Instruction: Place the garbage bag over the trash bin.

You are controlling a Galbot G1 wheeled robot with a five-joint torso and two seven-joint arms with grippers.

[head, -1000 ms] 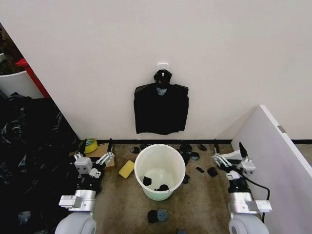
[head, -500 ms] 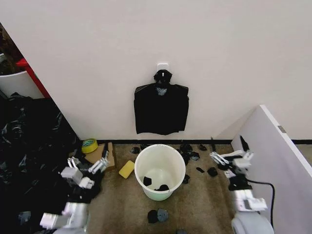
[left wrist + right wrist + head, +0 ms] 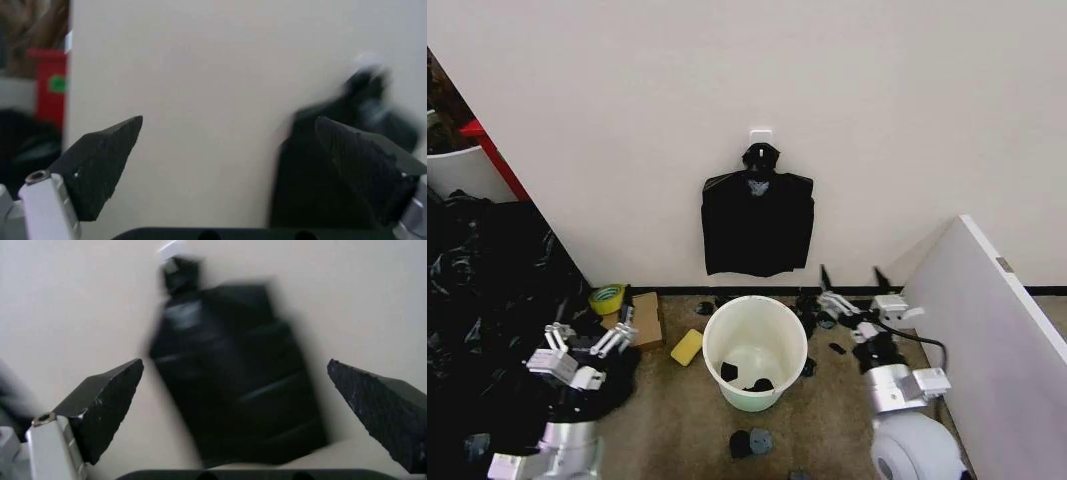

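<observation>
While the trash bin (image 3: 755, 350) stands unlined | black bundle (image 3: 757, 222) hangs on wall | left gripper (image 3: 587, 338), right gripper (image 3: 852, 290) both wide apart, empty | bagging not begun

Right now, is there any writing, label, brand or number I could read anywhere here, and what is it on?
No text can be read.
Black bundle hanging on the wall: a pale patch near its knotted top, too blurred to read.
Red box: a green patch, too blurred to read.
White bucket, yellow tape roll, cardboard box: no markings show.
</observation>
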